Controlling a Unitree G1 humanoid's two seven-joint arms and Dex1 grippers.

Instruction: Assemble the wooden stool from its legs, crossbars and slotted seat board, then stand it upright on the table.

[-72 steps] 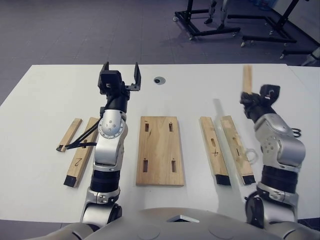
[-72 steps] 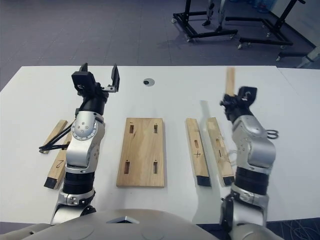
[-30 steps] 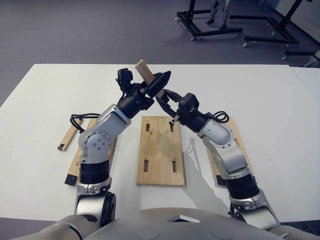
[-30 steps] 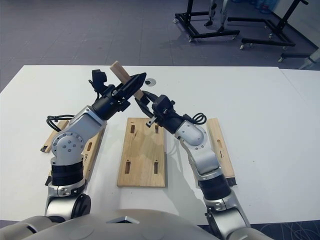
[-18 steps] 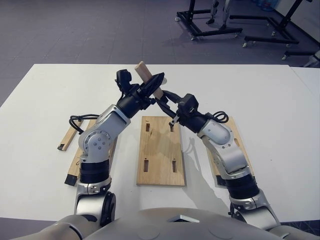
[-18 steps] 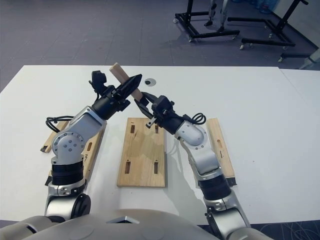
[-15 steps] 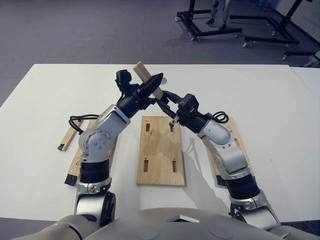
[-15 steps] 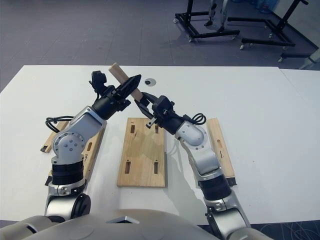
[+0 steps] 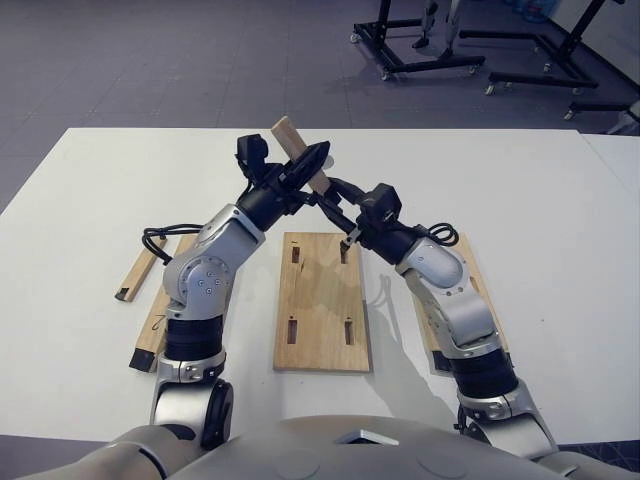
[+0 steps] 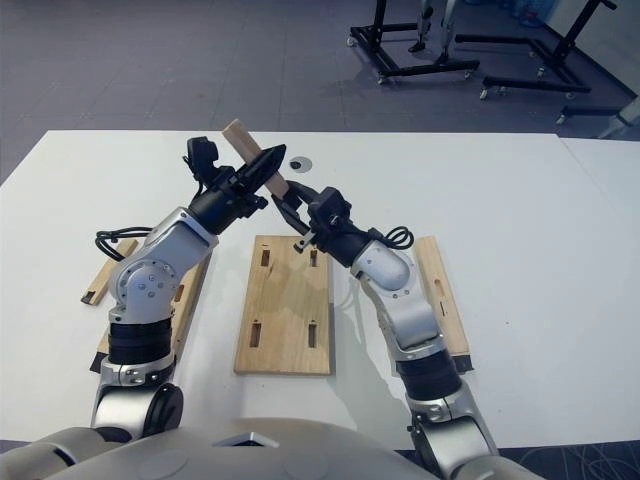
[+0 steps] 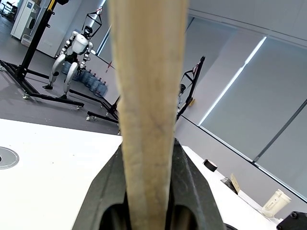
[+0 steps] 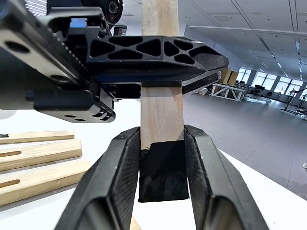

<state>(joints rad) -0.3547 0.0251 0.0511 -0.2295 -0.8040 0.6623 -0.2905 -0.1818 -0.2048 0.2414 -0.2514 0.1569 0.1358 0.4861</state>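
Note:
A short wooden crossbar (image 9: 287,134) with a black end is held tilted in the air above the far end of the slotted seat board (image 9: 320,302). My left gripper (image 9: 306,166) is shut across its middle, and the bar (image 11: 147,96) runs between the fingers (image 11: 108,191). My right gripper (image 12: 163,175) is shut on the black end (image 12: 162,163), just below the left gripper (image 12: 144,50). Two slotted legs (image 10: 438,290) lie to the right of the board, partly under my right arm. To the left lie two more legs and a short bar (image 9: 137,268).
The white table (image 9: 560,230) has free room at the far side and on the right. A round grommet hole (image 10: 297,161) sits behind the grippers. A black cable (image 9: 152,236) loops beside my left arm. Black wheeled stands (image 9: 470,55) are on the floor beyond.
My right arm brought the crossbar from the right side to the middle, and my left gripper closed on it. In the last half second both grippers lifted slightly.

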